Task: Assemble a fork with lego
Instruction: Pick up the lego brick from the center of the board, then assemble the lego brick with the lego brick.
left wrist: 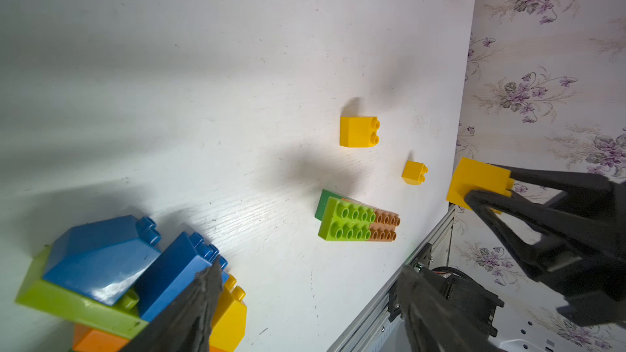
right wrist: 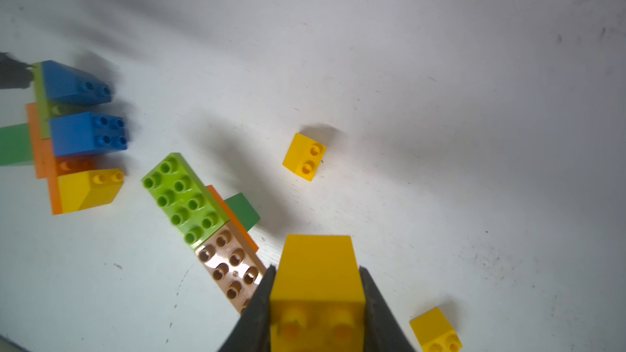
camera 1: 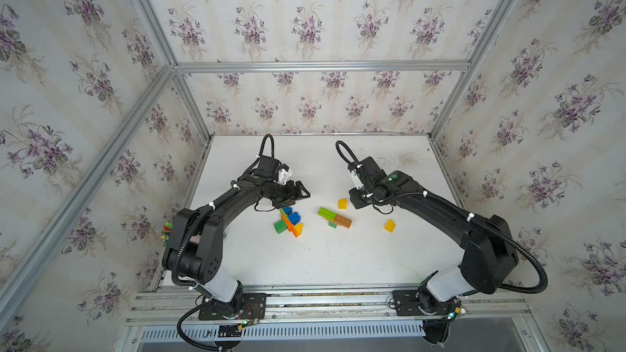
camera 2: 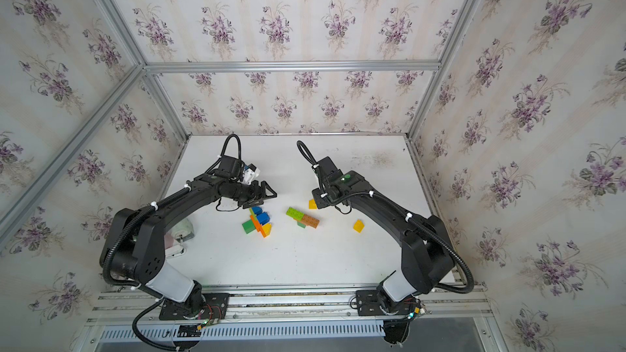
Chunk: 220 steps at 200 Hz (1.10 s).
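In a top view, at the far left edge of the white table (camera 1: 305, 262), I see a bunch of coloured pens (camera 1: 166, 230). Next comes my left gripper (camera 1: 301, 198), jaws apart with nothing between them. It hangs just behind a joined cluster of blue, orange, green and yellow studded plastic bricks (camera 1: 290, 222). In the left wrist view one finger (left wrist: 189, 313) overlaps the blue bricks (left wrist: 101, 259); I cannot tell whether it touches them.

Right of the cluster, and apart from it, a lime green oblong studded brick (camera 1: 326, 212) and a brown oblong studded brick (camera 1: 342, 221) lie end to end, studs up. They rest on other bricks, with a dark green brick (right wrist: 243, 210) showing beneath. Just behind them sits a small loose yellow plastic brick (camera 1: 342, 203).

My right gripper (right wrist: 316, 270) is clamped on a yellow sloped plastic brick (left wrist: 474, 177), held above the table. Farthest right, a third yellow plastic brick (camera 1: 389, 226) lies alone.
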Motion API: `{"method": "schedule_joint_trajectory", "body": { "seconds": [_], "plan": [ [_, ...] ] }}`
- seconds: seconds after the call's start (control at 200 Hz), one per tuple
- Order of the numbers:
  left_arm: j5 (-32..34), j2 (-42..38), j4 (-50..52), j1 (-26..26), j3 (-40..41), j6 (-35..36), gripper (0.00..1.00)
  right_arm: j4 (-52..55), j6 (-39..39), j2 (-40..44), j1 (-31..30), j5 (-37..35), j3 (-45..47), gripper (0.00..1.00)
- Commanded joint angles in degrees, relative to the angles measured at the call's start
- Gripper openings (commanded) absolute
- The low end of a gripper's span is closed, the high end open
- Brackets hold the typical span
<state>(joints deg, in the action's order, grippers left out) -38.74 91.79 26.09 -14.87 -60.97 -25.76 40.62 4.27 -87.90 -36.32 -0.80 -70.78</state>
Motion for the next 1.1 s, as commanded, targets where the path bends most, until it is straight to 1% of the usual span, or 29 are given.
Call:
{"method": "schedule_joint_trajectory", "body": {
  "seconds": [0.0, 0.075, 0.135, 0.235, 0.3, 0.615, 0.789, 1.094],
  "plan": [
    [1.7, -1.4, 1.4, 0.3, 0.4, 0.3, 0.84, 5.3, -9.8, -0.6, -0.1, 6.8, -2.4, 0.15],
    [1.9, -2.1, 1.6, 0.8, 1.1, 0.3, 0.84, 6.0, -12.5, -0.8, -0.5, 8.6, -3.0, 0.14],
    [2.0, -2.6, 2.0, 1.2, 1.5, 0.5, 0.84, 6.1, -15.0, -0.7, -1.6, 8.3, -3.0, 0.14],
    [2.0, -3.5, 2.4, 2.9, 2.6, 0.8, 0.84, 7.5, -20.1, -1.1, -6.2, 3.8, -3.0, 0.16],
    [1.5, -4.2, 2.0, 4.0, 3.5, 0.9, 0.84, 7.7, -22.2, -1.5, -7.4, 2.6, -3.0, 0.17],
    [1.0, -4.8, 1.4, 5.3, 4.7, 1.1, 0.84, 9.5, -28.7, -7.7, -8.1, 8.7, -8.2, 0.17],
    [0.6, -4.8, 0.8, 5.9, 5.2, 1.0, 0.84, 9.9, -30.7, -11.1, -9.1, 9.3, -10.0, 0.17],
    [-0.9, -4.1, 0.1, 7.5, 6.1, 1.7, 0.84, 8.9, -30.1, -14.6, -9.0, 8.4, -10.3, 0.18]
  ]
}}
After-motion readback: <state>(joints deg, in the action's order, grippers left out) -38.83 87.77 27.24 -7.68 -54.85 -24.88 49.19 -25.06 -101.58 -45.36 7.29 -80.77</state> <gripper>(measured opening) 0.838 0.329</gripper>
